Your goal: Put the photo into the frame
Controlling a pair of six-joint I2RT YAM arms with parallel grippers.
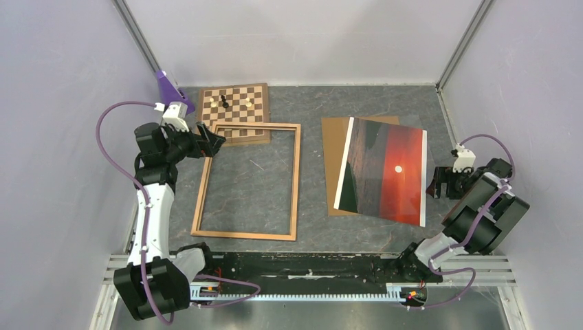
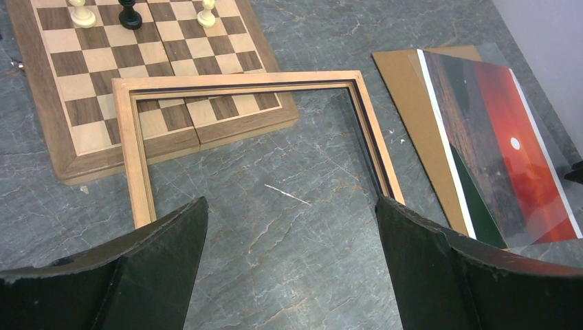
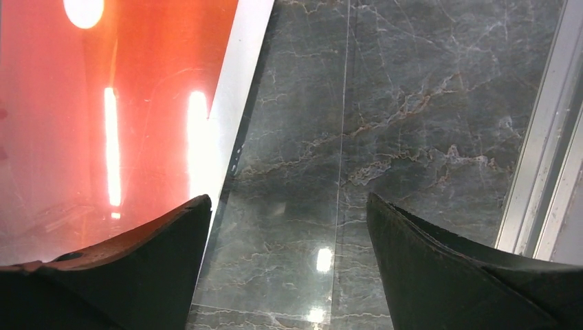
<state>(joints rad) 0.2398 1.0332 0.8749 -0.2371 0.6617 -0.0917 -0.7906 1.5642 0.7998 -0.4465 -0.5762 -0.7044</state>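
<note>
Frame [image 1: 297,180] lay wood side up on the left half of the bench [image 1: 309,103], its far-left corner overlapping the chessboard [image 1: 234,103]. Photo [image 1: 385,172] lay picture-up near the right edge, on a brown backing board [image 1: 332,137], apart from the frame. Left gripper [image 1: 212,142] hovered at the frame's far-left corner, jaws apart, empty. Right gripper [image 1: 434,187] was at the photo's right edge, jaws apart, empty. Judgement: nothing done; pickup, transfer and seating remained.
</note>
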